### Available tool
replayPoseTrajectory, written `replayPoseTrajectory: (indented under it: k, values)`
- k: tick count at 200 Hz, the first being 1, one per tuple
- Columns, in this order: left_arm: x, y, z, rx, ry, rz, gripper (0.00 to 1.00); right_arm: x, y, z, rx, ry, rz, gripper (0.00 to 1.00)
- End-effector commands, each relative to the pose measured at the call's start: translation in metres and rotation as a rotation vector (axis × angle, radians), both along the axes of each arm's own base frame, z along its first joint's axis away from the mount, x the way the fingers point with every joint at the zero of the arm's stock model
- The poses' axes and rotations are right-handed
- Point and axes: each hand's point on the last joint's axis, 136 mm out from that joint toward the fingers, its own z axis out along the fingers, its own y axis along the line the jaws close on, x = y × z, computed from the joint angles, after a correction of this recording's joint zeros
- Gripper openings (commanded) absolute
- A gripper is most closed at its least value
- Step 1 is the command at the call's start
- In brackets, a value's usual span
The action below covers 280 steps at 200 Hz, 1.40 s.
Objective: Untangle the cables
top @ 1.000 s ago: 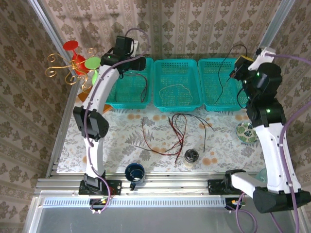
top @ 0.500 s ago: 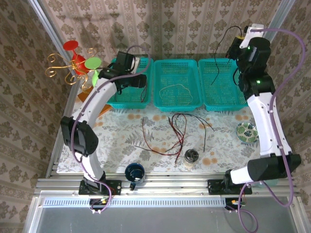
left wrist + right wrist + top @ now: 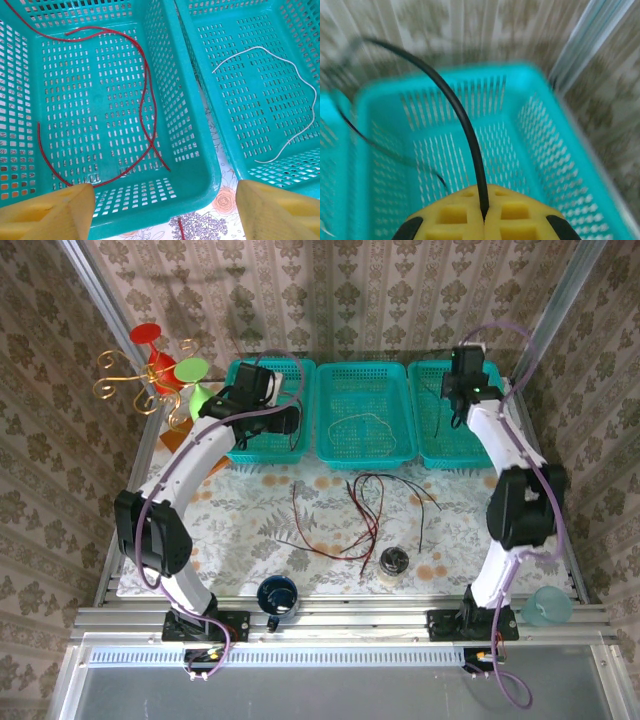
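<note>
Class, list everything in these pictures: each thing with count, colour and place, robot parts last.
baskets: 3, teal, row at the far side
tablecloth: 1, floral, beneath them
red cable: 1 or 2, dark red, in left basket
white cable: 1, white, in middle basket
black cable: 1, black, pinched above right basket
loose cables: several, dark red and black, tangled before the baskets
mug: 1, dark blue, near edge
jar: 1, small, dark top, right of mug
cup: 1, pale teal, near right corner
ornament stand: 1, gold wire, red and green discs, far left
left tool: 1, yellow, open, above left basket's near rim
right tool: 1, yellow, shut on black cable
</note>
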Motion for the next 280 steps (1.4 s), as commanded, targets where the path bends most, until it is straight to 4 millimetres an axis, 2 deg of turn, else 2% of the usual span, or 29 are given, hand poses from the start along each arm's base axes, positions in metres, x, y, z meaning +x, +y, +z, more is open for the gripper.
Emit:
replayPoseTrajectory:
  k: [1, 20, 34, 61, 66, 79, 90, 121, 139, 165, 215, 220, 227, 260, 280]
  values:
    - [-0.002, 0.001, 0.005, -0.03, -0.003, 0.008, 0.75, -0.012, -0.012, -0.072, 0.077, 0.226, -0.064, 0.0]
    - [-0.005, 0.0, 0.002, -0.029, 0.011, 0.002, 0.75, -0.017, -0.02, -0.116, 0.116, 0.363, -0.103, 0.0]
    - [-0.007, 0.001, -0.001, -0.03, 0.019, 0.005, 0.75, -0.019, -0.019, -0.133, 0.143, 0.406, -0.101, 0.0]
    - [-0.01, 0.003, -0.005, -0.026, 0.033, 0.012, 0.75, -0.021, -0.021, -0.141, 0.138, 0.444, -0.089, 0.0]
    - [-0.01, 0.004, -0.006, -0.024, 0.036, 0.014, 0.76, -0.022, -0.022, -0.14, 0.137, 0.446, -0.091, 0.07]
    - [-0.01, 0.005, -0.008, -0.013, 0.036, 0.018, 0.76, -0.021, -0.023, -0.126, 0.151, 0.42, -0.084, 0.32]
    - [-0.007, 0.008, -0.01, 0.014, 0.03, 0.028, 0.76, -0.02, -0.024, -0.106, 0.16, 0.369, -0.079, 0.53]
    - [0.008, 0.021, -0.006, 0.08, 0.006, 0.097, 0.78, -0.026, -0.02, -0.043, 0.17, 0.239, -0.056, 0.85]
    - [0.03, 0.021, 0.0, 0.078, -0.044, 0.15, 0.79, -0.035, -0.017, -0.02, 0.183, 0.183, -0.05, 0.99]
    - [0.067, 0.023, 0.002, 0.169, -0.131, 0.228, 0.81, -0.047, -0.012, -0.004, 0.214, 0.135, -0.038, 1.0]
    - [0.131, 0.051, -0.025, 0.329, -0.291, 0.503, 0.82, -0.056, 0.003, 0.013, 0.296, 0.081, -0.002, 1.0]
    - [0.132, 0.036, -0.026, 0.341, -0.317, 0.499, 0.82, -0.056, 0.003, 0.015, 0.299, 0.077, 0.001, 1.0]
    - [0.138, 0.035, -0.027, 0.375, -0.352, 0.526, 0.82, -0.056, 0.005, 0.018, 0.305, 0.072, 0.006, 1.0]
    - [0.164, 0.034, -0.034, 0.47, -0.431, 0.622, 0.79, -0.051, 0.01, 0.037, 0.321, 0.058, 0.039, 1.0]
    - [0.179, 0.039, -0.026, 0.466, -0.464, 0.682, 0.76, -0.047, 0.013, 0.047, 0.328, 0.045, 0.056, 1.0]
